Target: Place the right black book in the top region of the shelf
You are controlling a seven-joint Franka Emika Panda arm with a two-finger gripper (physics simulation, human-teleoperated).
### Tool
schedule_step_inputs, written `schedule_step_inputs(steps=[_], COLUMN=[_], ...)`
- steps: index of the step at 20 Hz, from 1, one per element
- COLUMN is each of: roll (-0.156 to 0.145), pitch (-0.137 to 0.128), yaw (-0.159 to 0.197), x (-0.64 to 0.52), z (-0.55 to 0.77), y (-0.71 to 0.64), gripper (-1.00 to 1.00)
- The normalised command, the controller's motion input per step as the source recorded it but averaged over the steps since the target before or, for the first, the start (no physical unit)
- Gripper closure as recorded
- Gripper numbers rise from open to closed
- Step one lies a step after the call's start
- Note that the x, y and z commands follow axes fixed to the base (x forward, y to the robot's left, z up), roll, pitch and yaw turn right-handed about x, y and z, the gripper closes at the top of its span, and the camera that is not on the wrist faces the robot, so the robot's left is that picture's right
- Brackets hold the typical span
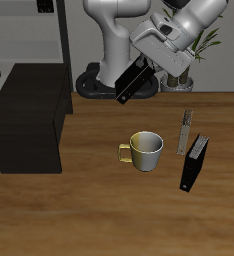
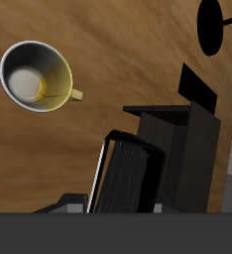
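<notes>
Franka arm carries black book toward low black shelf

The matte black shelf (image 1: 29, 112), a wide boxy cabinet with a flat bare top, sits at the table's (image 1: 109, 215) left; the move wants the black book (image 1: 135, 79), a slim dark hardback with pale page edges, clamped tilted in the gripper (image 1: 147, 62) high over the table's far side, travelled left well above the top and levelled before release. A yellow-lined mug (image 1: 145, 149) stands below, clear.
</notes>
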Motion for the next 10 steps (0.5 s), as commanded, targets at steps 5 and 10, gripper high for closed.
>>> schedule_step_inputs(steps=[5, 10], roll=[-0.087, -0.118], pitch=[-0.030, -0.007], yaw=[-0.006, -0.038], x=[0.09, 0.16], z=[0.08, 0.09], y=[-0.10, -0.10], gripper=[1.00, 1.00])
